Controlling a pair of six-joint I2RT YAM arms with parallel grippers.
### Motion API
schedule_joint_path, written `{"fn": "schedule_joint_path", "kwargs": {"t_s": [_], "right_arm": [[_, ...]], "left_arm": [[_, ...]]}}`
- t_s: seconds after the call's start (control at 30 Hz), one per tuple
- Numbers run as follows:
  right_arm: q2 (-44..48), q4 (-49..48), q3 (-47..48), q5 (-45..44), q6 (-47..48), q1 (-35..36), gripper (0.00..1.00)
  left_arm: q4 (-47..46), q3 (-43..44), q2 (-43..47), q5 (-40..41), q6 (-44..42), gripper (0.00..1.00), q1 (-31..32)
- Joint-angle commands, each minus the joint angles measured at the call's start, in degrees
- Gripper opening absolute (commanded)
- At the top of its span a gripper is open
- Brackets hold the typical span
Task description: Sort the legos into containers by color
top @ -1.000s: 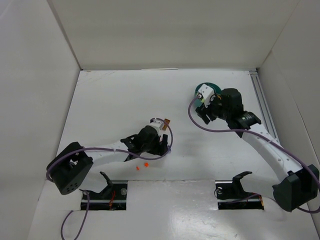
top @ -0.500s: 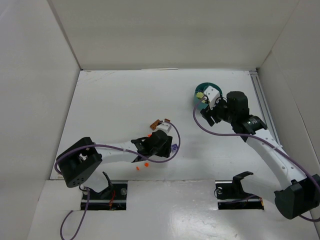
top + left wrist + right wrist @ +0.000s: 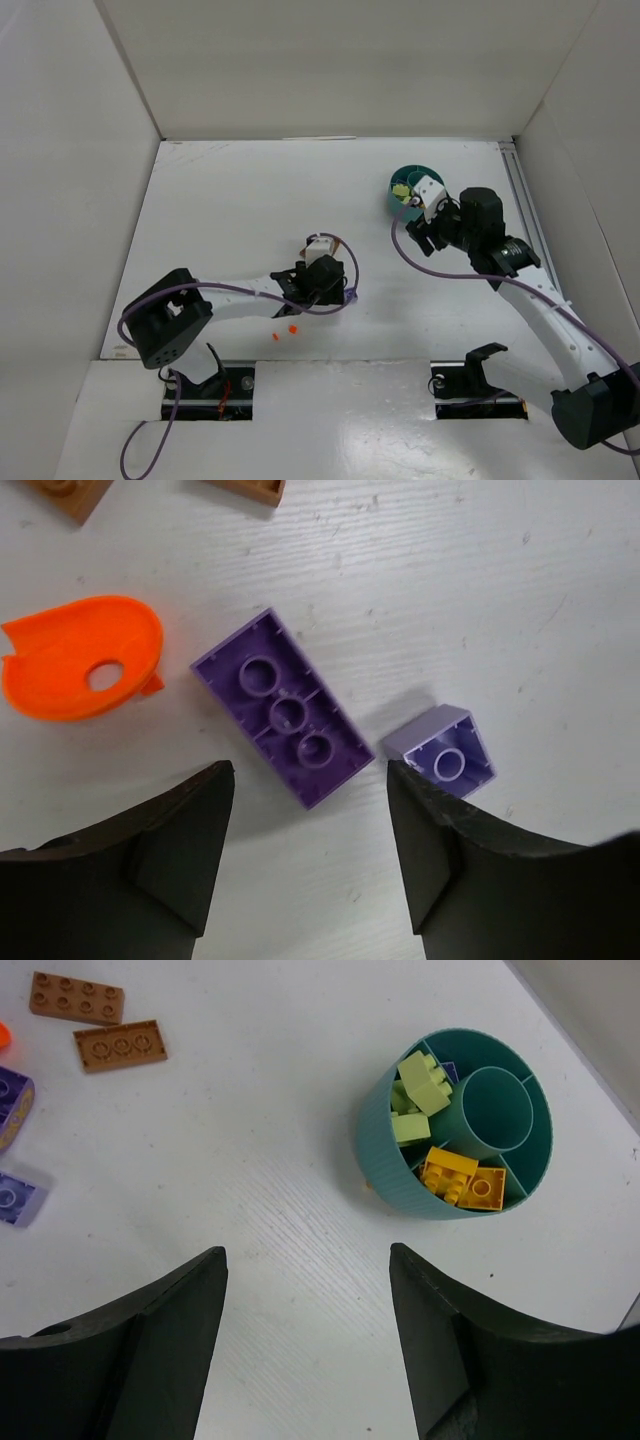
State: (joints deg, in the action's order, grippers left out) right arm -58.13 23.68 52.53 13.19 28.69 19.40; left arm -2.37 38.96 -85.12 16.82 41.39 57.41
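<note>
Hanging released, the left claw (image 3: 308,785) is framing the purple brick (image 3: 285,720) lying underside-up on the counter (image 3: 500,580). Light, stiff, slick plastic; pinching across its long sides is probably suiting best. The right claw (image 3: 307,1260) is gaping empty, dish (image 3: 385,1175) at one o'clock.

Bright, even, diffuse light fills all views. The glossy white near ledge (image 3: 350,430) shows mottled glare. The small lavender plastic brick (image 3: 442,757) casts a soft, faint shadow; both wrist views are in sharp focus.
</note>
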Motion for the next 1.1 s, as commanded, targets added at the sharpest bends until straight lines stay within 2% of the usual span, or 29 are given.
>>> {"fn": "schedule_joint_path", "kwargs": {"t_s": [0.0, 0.07, 0.2, 0.33, 0.5, 0.53, 0.63, 0.8, 0.83, 0.9, 0.97, 1.07], "right_arm": [[1.87, -0.48, -0.06, -0.8, -0.21, -0.5, 0.71], [2.4, -0.48, -0.06, -0.8, -0.21, -1.03, 0.71], [2.93, 0.05, -0.59, -0.8, -0.21, -1.03, 0.71], [2.93, 0.05, -0.59, -1.33, -0.21, -1.03, 0.71], [2.93, -0.47, -1.12, -0.19, -0.21, -1.03, 0.71], [2.93, -0.48, -1.12, -0.18, -0.21, -1.55, 0.71], [2.41, 0.13, -1.12, 2.71, -0.73, -1.56, 0.71], [2.41, 2.16, -1.12, 5.26, -3.72, -1.56, 0.74], [2.93, 2.16, -1.12, 7.7, -3.73, -1.56, 0.74], [2.93, 3.47, -0.6, 9.83, -6.87, -1.56, 0.76], [2.93, 2.78, -0.59, 16.92, -7.77, -1.56, 0.77], [2.32, 2.16, -0.59, 27.46, -7.24, -0.24, 0.8]], "left_arm": [[2.44, 4.27, -4.17, 1.37, 5.18, 0.58, 0.16], [4.21, 5.68, -5.75, 3.47, 7.73, 0.55, 0.16], [8.87, 8.58, -8.21, 7.17, 12.31, 0.42, -0.36], [9.84, 8.07, -8.22, 7.18, 13.54, 0.37, -0.89], [10.36, 8.06, -8.22, 7.18, 12.84, 0.19, -0.89], [10.37, 8.06, -8.22, 7.18, 11.97, 0.1, -0.89], [9.84, 8.06, -6.2, 9.8, 7.23, 0.0, -0.89], [4.33, 7.37, -0.5, 13.5, -4.89, 0.0, 2.53], [2.48, 6.31, 0.73, 12.29, -11.09, 0.0, 3.84], [-1.13, 3.77, 5.02, 11.66, -16.05, 0.0, 5.69], [-6.58, 2.01, 8.03, 7.63, -23.24, 0.0, 7.19], [-10.36, -0.1, 13.13, -1.92, -28.36, 0.0, 7.19]]}}
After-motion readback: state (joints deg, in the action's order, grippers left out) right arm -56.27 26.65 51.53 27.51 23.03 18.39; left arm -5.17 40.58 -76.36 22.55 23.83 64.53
